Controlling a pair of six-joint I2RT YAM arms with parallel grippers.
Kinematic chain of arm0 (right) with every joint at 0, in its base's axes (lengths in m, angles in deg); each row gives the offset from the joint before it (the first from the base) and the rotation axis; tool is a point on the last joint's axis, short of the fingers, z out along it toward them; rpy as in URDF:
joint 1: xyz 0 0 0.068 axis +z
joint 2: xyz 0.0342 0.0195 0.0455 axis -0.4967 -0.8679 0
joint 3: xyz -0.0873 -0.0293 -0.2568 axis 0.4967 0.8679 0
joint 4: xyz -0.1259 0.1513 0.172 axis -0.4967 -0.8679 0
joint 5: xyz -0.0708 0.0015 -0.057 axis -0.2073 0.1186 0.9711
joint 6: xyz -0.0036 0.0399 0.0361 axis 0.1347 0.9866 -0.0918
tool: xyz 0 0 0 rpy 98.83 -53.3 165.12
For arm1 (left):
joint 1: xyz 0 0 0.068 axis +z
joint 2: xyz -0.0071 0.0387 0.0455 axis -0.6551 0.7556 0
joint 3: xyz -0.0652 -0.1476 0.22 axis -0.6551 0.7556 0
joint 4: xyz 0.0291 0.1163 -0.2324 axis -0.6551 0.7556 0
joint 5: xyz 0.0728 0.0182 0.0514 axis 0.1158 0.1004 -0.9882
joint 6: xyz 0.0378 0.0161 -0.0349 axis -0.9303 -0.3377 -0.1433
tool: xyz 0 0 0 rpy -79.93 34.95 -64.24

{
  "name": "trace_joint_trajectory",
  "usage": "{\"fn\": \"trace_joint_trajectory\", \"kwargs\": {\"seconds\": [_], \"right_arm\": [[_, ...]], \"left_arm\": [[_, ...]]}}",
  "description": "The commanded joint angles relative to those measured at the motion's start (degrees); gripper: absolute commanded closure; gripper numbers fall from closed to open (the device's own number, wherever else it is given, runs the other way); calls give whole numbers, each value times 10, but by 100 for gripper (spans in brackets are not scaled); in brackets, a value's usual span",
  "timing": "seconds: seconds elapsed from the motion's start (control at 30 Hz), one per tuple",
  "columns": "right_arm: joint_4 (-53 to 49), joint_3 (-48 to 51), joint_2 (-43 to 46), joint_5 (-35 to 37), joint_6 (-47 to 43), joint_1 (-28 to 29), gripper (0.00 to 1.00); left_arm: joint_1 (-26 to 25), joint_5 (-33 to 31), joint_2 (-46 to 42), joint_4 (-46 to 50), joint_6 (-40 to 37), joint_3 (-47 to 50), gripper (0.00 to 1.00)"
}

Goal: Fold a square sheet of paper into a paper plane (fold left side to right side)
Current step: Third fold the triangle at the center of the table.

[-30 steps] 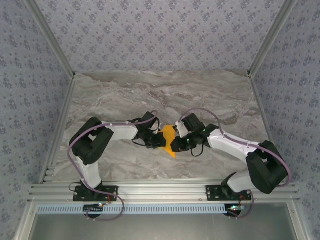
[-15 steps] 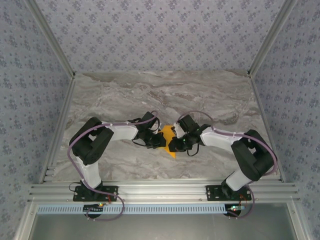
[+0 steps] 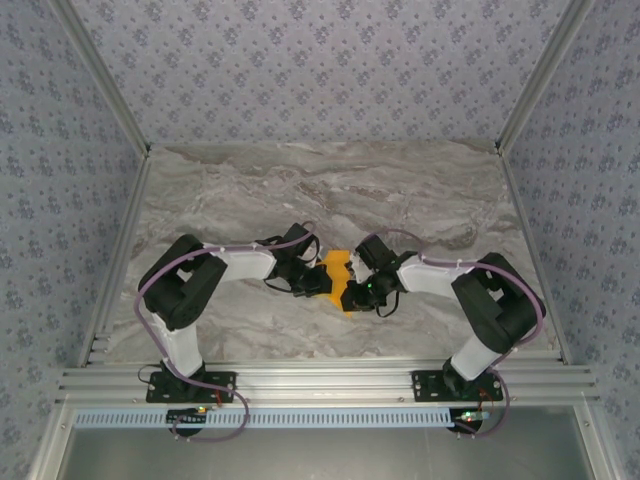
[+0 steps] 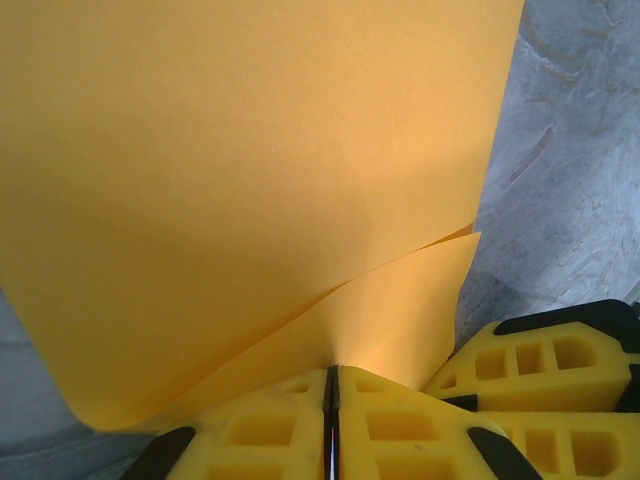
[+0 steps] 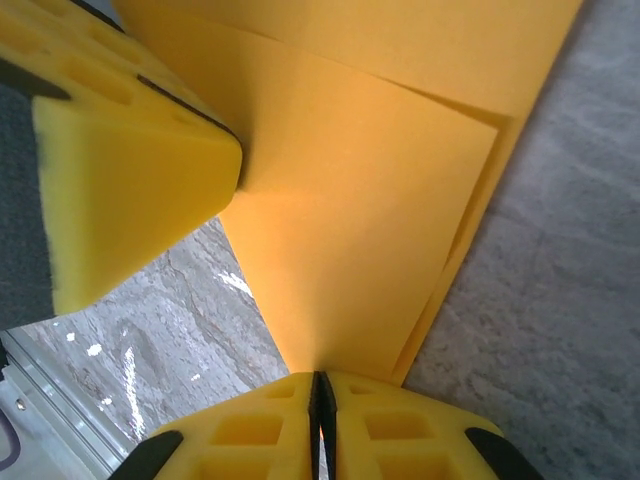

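The orange-yellow square sheet of paper [image 3: 337, 270] sits mid-table between both grippers, doubled over into loose layers [image 4: 250, 180] rather than a pointed plane shape. My left gripper [image 3: 318, 283] holds its left side, and in the left wrist view the yellow fingers [image 4: 400, 420] are pressed together on the paper's edge [image 4: 331, 372]. My right gripper [image 3: 349, 290] is shut on the near right part, pinching a corner of the layered sheet [image 5: 320, 378]. The left gripper's finger [image 5: 130, 170] touches the paper in the right wrist view. The right gripper's fingers [image 4: 545, 365] lie close beside the left ones.
The grey marble table [image 3: 300, 190] stretches behind and to both sides of the paper. Aluminium frame rails [image 3: 320, 380] run along the near edge. Patterned walls [image 3: 320, 70] close in the back and sides. The right arm's elbow [image 3: 495, 300] is folded in near the right side.
The right arm has lowered its gripper over the paper's near right part. Its jaws have closed slightly tighter. The left arm has stayed put.
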Motion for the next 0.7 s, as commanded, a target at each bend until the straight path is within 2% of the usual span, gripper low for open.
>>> {"fn": "trace_joint_trajectory", "kwargs": {"seconds": [0.0,0.2,0.33,0.67], "right_arm": [[-53,10,-34,73,-7,0,88],[-58,7,-41,84,-9,0,96],[-57,7,-43,84,-11,0,97],[-59,3,-47,84,-13,2,98]], "left_arm": [[4,-31,-32,26,2,8,90],[-15,-5,-59,-18,26,34,92],[-30,12,-55,-59,47,47,93],[-44,12,-21,-79,59,41,93]]}}
